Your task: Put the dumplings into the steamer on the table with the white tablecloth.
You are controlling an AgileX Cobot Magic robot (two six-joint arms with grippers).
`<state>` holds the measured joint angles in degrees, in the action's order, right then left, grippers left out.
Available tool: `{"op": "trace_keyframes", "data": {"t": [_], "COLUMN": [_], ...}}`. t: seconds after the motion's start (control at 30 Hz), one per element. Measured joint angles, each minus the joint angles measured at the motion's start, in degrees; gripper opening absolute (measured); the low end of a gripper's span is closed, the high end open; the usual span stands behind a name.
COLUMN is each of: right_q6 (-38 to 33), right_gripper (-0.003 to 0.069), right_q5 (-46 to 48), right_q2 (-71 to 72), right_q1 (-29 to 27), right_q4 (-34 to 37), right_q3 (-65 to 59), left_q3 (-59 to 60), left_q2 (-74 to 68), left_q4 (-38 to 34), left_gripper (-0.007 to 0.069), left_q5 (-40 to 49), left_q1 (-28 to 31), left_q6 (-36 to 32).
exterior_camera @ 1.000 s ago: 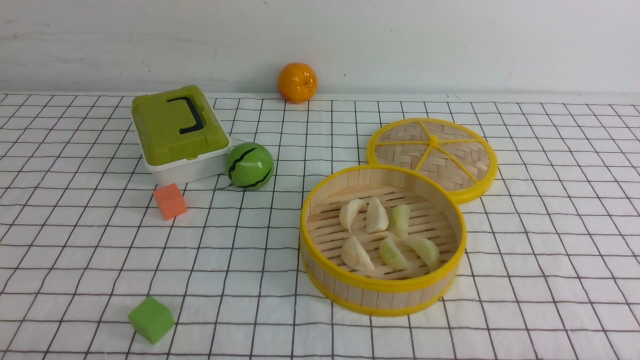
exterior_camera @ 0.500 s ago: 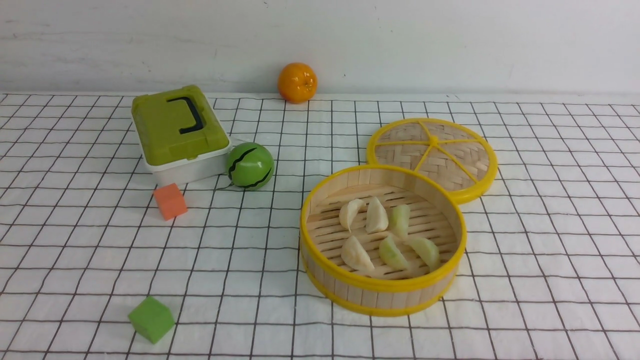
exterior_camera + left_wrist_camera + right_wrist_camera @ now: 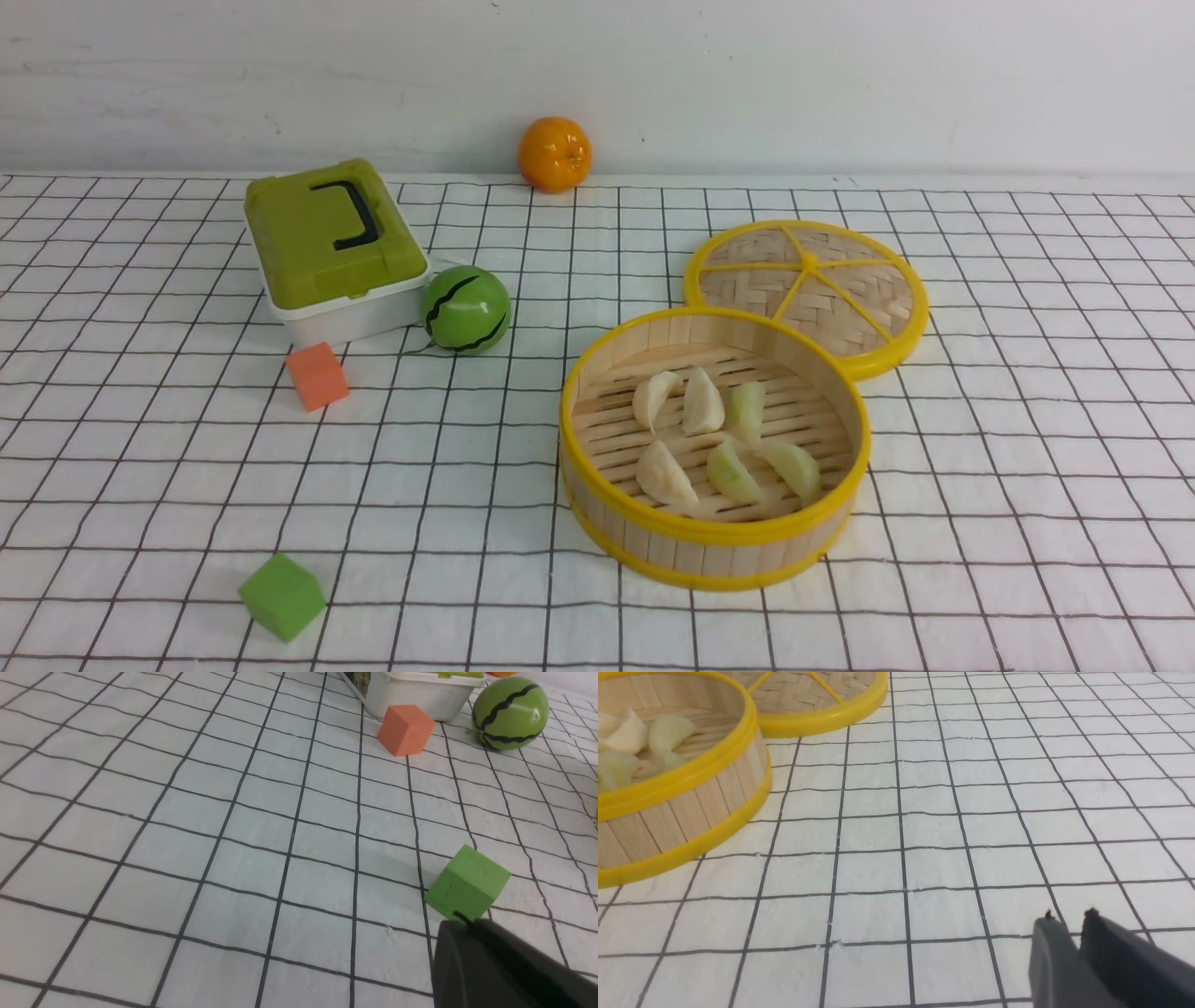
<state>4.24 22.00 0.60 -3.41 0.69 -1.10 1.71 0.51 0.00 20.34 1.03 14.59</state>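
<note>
Dumplings (image 3: 714, 439), six of them, white and pale green, lie on the slatted floor of the steamer (image 3: 597, 373), which stands on the checked tablecloth (image 3: 1027, 467) toward the right of the table. In the front view nothing has shifted over the last second: the lid (image 3: 808, 285) rests flat behind the steamer and touches its rim, the green box (image 3: 327, 243), the toy melon (image 3: 466, 309), the orange (image 3: 555, 154), the orange cube (image 3: 317, 375) and the green cube (image 3: 281, 596) sit where they were, and neither arm shows. No dumpling is left on the cloth, so the task looks finished.

The left wrist view shows the left gripper (image 3: 460, 926) as one dark mass just beside the green cube, clenched with nothing in it.

The right wrist view shows the right gripper (image 3: 1066, 921) low over bare cloth, well apart from the steamer, its two tips standing a narrow slit apart and holding nothing. It seems to be easing apart after its last drop, which fits a pull-back to rest.
</note>
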Motion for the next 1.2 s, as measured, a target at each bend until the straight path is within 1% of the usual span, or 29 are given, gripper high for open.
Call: {"op": "trace_keyframes", "data": {"t": [1.2], "right_q6": [0.00], "right_gripper": [0.0136], "right_q5": [0.00], "right_q2": [0.00], "right_q1": [0.00], "right_q4": [0.00], "right_q3": [0.00], "left_q3": [0.00], "left_q2": [0.00], "left_q4": [0.00], "left_gripper": [-0.0012], "left_q5": [0.00], "left_q1": [0.00], "left_q6": [-0.05]}}
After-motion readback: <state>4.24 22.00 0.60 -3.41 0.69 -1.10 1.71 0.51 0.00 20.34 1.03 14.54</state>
